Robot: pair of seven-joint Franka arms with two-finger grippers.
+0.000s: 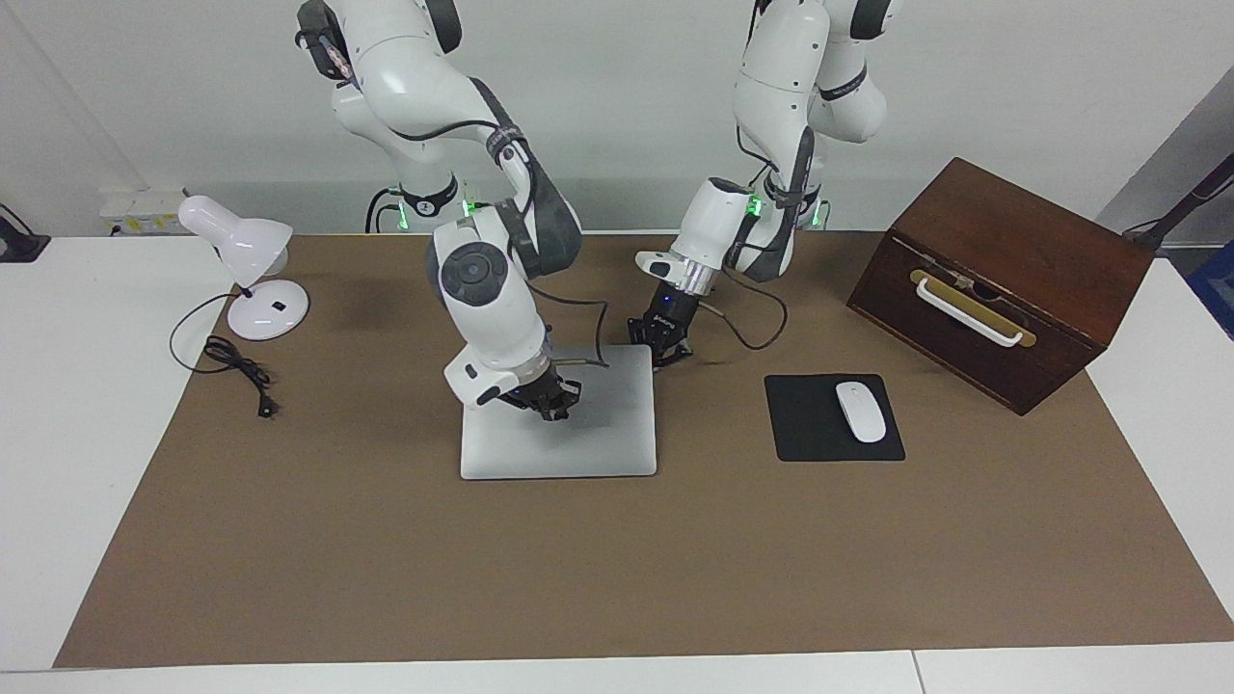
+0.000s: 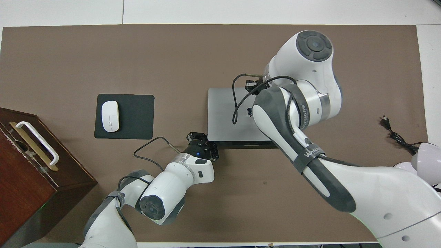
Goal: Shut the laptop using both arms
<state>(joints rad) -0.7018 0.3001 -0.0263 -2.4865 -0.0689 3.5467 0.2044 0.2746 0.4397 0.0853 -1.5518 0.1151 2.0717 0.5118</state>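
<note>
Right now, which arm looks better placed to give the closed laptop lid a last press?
Probably the right one. Its end effector hangs shut directly over the lid of the laptop, while the left end effector, also shut, sits off the laptop's corner nearest the robots.
</note>
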